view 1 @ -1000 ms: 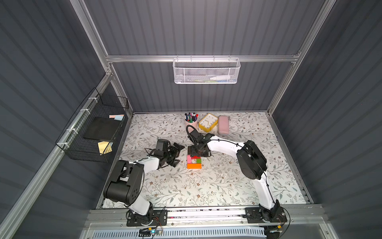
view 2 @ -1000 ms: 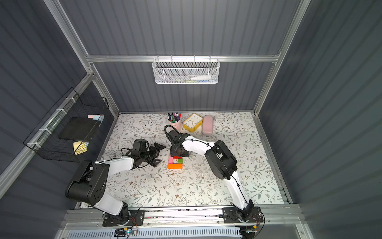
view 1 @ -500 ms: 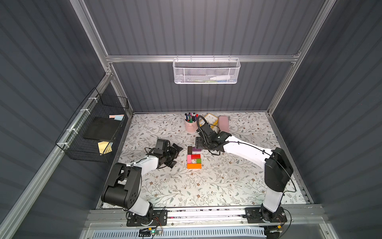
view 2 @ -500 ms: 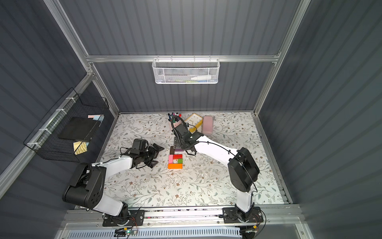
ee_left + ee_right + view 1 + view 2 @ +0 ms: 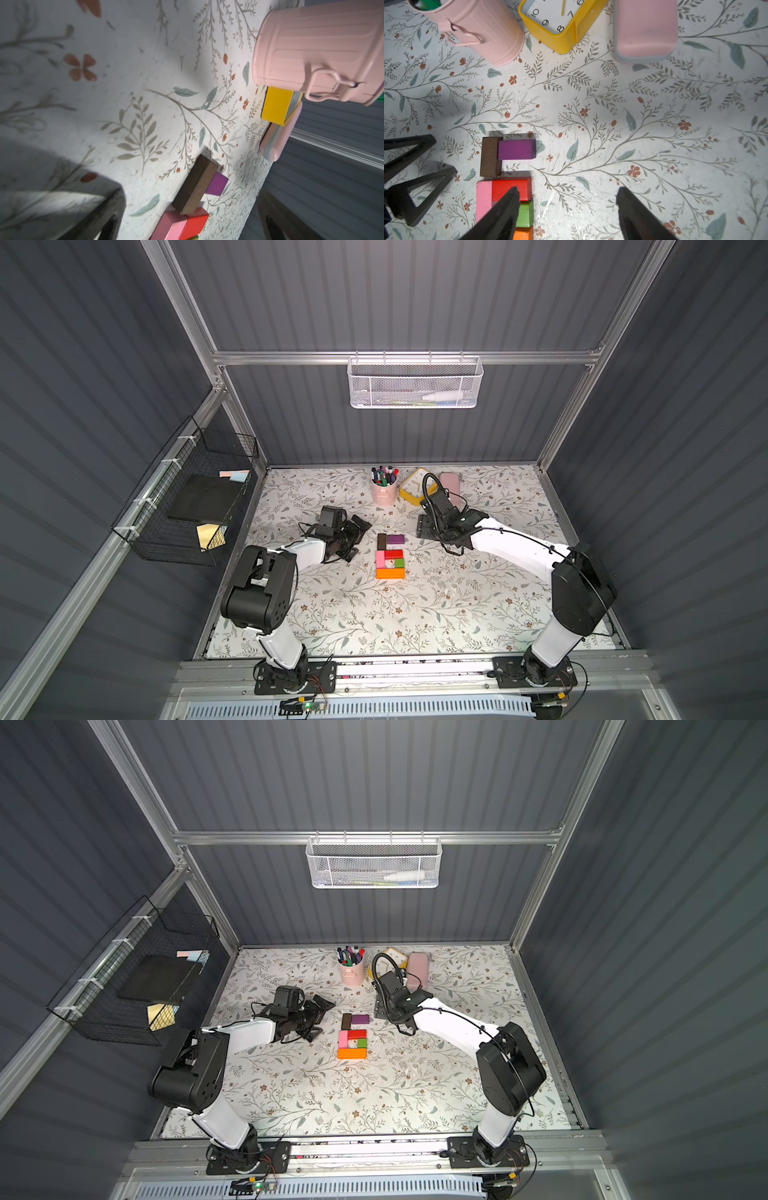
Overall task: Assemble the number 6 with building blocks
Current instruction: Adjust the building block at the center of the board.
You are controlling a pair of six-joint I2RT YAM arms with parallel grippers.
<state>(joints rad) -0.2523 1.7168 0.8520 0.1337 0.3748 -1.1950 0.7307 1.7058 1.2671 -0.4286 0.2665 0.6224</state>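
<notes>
Back swings the right gripper [image 5: 566, 193]! A second ago it was down over the top of the figure; now it hangs off to that figure's right, and the purple block [image 5: 395, 539] lies uncovered.

Starting at the left, the left gripper [image 5: 359, 540] has shifted a little toward the back wall. It sits low over the worktop [image 5: 457, 605], jaws spread wide, nothing between them.

Just off its fingertips, between the two grippers, the number 6 [image 5: 390, 556] lies flat on the worktop. Farthest from the robot, the dark brown block [image 5: 382, 541] forms the upper spine. The purple block butts against its far end, on the side toward the right gripper. Next down, the pink block [image 5: 380, 559] carries the spine on, its end meeting the brown, though the brown sits a touch off line. Against the pink lies the red block [image 5: 393, 554], with the green cube [image 5: 400, 562] tucked under the red's outer end. At the base, the orange bar [image 5: 390, 573] closes the shape, and a patch of bare worktop shows inside the loop.

Over at the right gripper, the jaws are parted and empty, touching none of the blocks. Beyond it, toward the back wall, stand a pink pen cup [image 5: 383, 491], the yellow clock [image 5: 412, 490] and a pale pink case [image 5: 645, 27].
</notes>
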